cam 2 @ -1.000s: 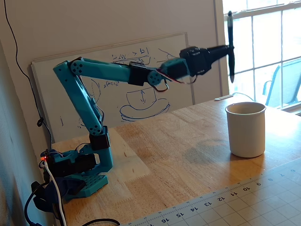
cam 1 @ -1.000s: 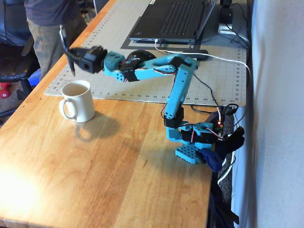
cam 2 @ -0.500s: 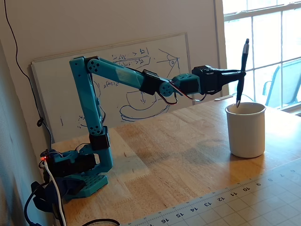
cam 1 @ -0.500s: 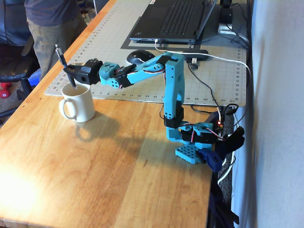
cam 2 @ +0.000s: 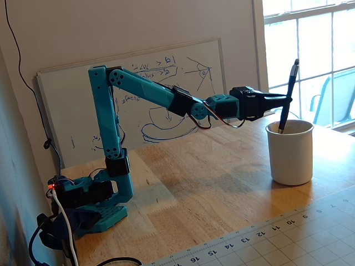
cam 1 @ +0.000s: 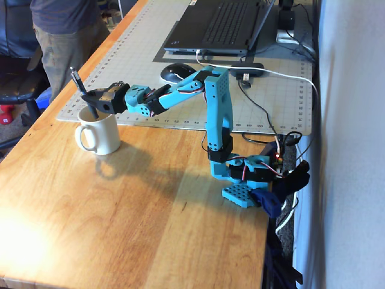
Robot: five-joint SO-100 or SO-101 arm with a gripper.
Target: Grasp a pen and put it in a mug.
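The cream-white mug (cam 1: 99,133) stands on the wooden table, handle toward the left in a fixed view; it also shows at the right in a fixed view (cam 2: 290,152). The dark pen (cam 2: 288,95) stands nearly upright with its lower end inside the mug's mouth; its top end shows above the gripper in a fixed view (cam 1: 78,80). My gripper (cam 2: 284,100) reaches out level over the mug's rim and is shut on the pen around its middle; it also shows in a fixed view (cam 1: 90,97).
A grey cutting mat (cam 1: 144,66) lies behind the mug with a laptop (cam 1: 219,27) and a black mouse (cam 1: 177,72) on it. A whiteboard (cam 2: 144,105) leans on the wall. A person (cam 1: 63,36) stands at the table's far left. Cables (cam 1: 264,114) run near the arm's base (cam 1: 243,183).
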